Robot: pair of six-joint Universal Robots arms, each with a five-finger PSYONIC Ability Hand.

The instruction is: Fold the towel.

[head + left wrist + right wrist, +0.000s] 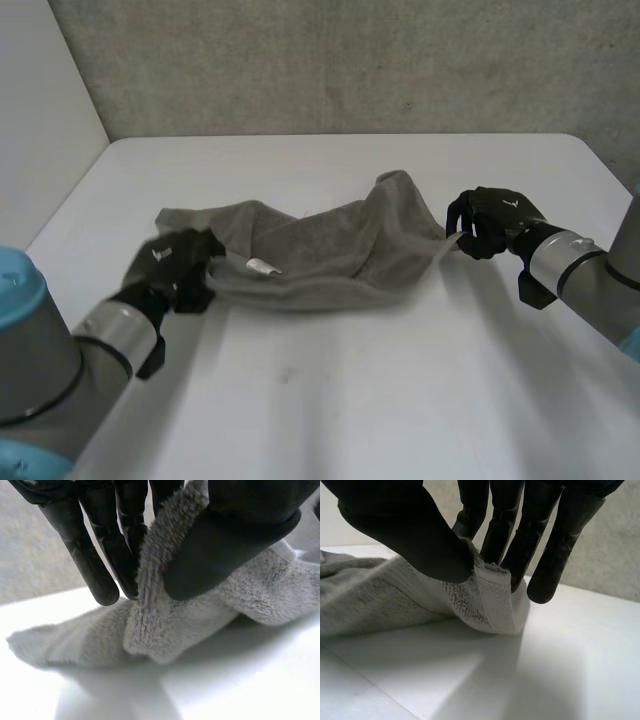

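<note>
A grey towel (pixel 320 250) lies crumpled across the middle of the white table (pixel 330 400), with a small white label on its near side. My left hand (pixel 175 265) is at the towel's left end; in the left wrist view its thumb and fingers (pixel 107 555) pinch a fold of the towel (pixel 165 625). My right hand (pixel 490 222) is at the towel's right corner. In the right wrist view its thumb and fingers (pixel 515 540) pinch that corner of the towel (pixel 485 600), lifted slightly off the table.
A grey wall (pixel 350 60) runs behind the table's far edge, and a white panel (pixel 40 110) stands at the left. Bare table lies in front of the towel and to its right.
</note>
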